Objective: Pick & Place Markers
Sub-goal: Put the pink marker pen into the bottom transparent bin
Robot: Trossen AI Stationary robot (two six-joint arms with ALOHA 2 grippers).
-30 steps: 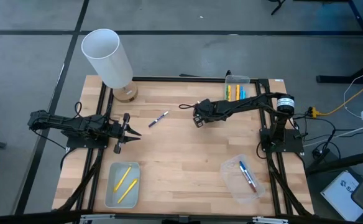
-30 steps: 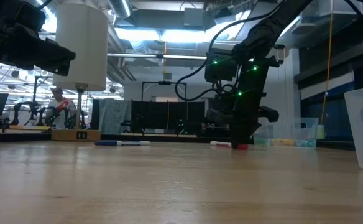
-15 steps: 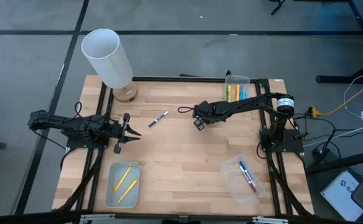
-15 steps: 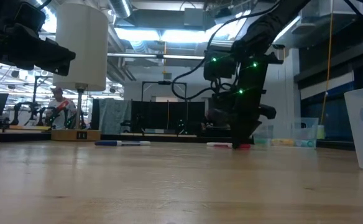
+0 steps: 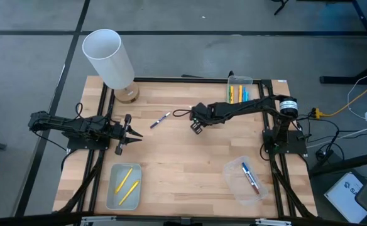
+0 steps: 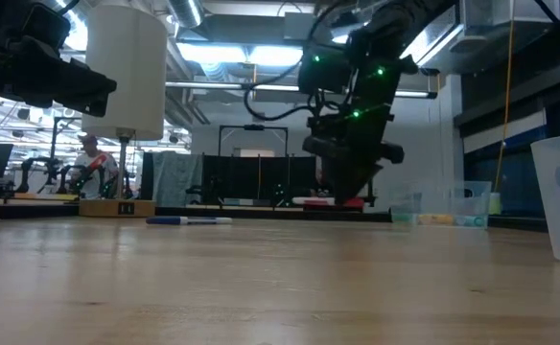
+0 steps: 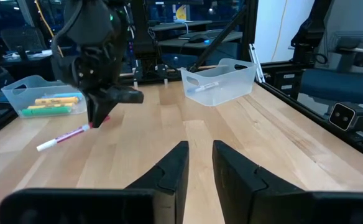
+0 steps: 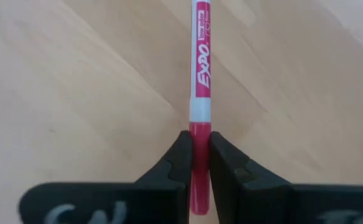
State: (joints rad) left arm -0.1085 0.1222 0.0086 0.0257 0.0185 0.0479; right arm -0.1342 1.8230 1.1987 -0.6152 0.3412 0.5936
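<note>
Right arm has shifted toward bench centre since the earlier frames, and the red marker [image 8: 199, 81] it carries has come up off the wood; a second ago it lay on the surface under the tool. Left arm unchanged.

Bench [image 5: 183, 163]: pale wood. White cylinder [image 5: 108, 58] at the far left corner. Two clear trays and a grey one: one at the far right edge [image 5: 241, 90] with yellow, orange and blue markers, the grey one near left [image 5: 123, 186] with two yellow markers, one near right [image 5: 246, 181] with a blue marker and a red-tipped one.

Right tool [image 5: 197, 121]: over the bench middle, jaws nearly together, clamped on the red marker. In the right wrist view the fingers pinch the red cap end and the white barrel sticks out ahead. In the left wrist view the marker [image 7: 73, 135] hangs tilted below the tool, free end down toward the wood.

Left tool [image 5: 128, 130]: parked at the left bench edge, fingers [image 7: 169, 174] a narrow slot apart, holding nothing.

Loose blue-capped marker [image 5: 159, 120] lies on the wood between the two tools.

Handling, judged: the marker is light, rigid, with a smooth, rounded plastic barrel. Held at one end it may pivot in the pinch. A mid-barrel grip across the long axis would sit steadier. Not fragile; a short drop into a tray should do no harm.
</note>
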